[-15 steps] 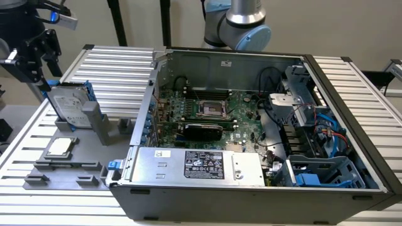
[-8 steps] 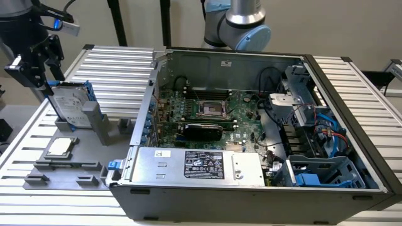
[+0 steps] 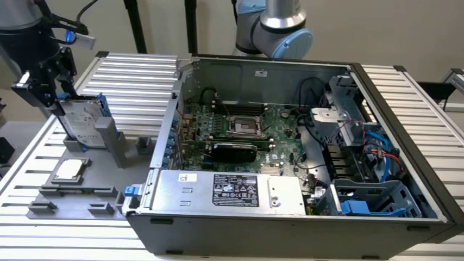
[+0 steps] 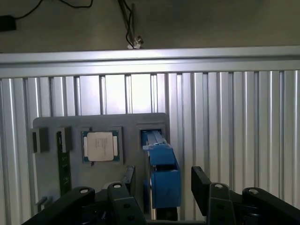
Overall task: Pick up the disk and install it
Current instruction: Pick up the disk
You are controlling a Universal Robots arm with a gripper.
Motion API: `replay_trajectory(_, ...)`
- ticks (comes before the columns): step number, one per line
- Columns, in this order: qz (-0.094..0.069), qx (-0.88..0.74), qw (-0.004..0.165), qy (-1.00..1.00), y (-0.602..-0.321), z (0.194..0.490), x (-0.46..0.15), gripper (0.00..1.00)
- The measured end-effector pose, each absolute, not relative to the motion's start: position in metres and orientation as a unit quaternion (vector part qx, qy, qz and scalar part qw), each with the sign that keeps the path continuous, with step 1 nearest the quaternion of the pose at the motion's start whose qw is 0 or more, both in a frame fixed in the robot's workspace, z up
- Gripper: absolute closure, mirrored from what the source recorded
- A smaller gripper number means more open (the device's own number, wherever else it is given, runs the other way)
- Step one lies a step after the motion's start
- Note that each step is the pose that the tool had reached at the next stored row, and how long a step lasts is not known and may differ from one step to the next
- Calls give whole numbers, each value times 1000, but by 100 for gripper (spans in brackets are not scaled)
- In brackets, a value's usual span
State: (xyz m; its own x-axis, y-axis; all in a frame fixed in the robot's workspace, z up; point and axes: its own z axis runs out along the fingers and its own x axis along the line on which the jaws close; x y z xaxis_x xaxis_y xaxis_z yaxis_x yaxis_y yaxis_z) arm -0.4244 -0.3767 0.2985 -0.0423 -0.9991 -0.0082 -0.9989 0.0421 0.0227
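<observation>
The jaws stand wide open at the top of the disk (image 3: pixel 78 120). In the wrist view one jaw sits on either side of the disk's bright blue carrier (image 4: pixel 164 178), with a gap on each side. The disk stands upright on edge in a slot of the grey fixture plate (image 3: pixel 73 204). The plate lies on the slatted aluminium table (image 3: pixel 138 70), to the exterior view's left of the open computer case (image 3: pixel 406 179). A processor chip (image 4: pixel 101 146) lies flat in the plate beside the disk. The print on the disk's white label and on the power supply's black label (image 3: pixel 236 191) is too small to read.

No legible print, not even on the black label (image 3: pixel 236 190).
</observation>
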Motion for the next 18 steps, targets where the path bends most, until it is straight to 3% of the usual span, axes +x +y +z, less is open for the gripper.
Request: replay_trajectory(18, -11, 693, 5, -721, -378, 284, -427, 42)
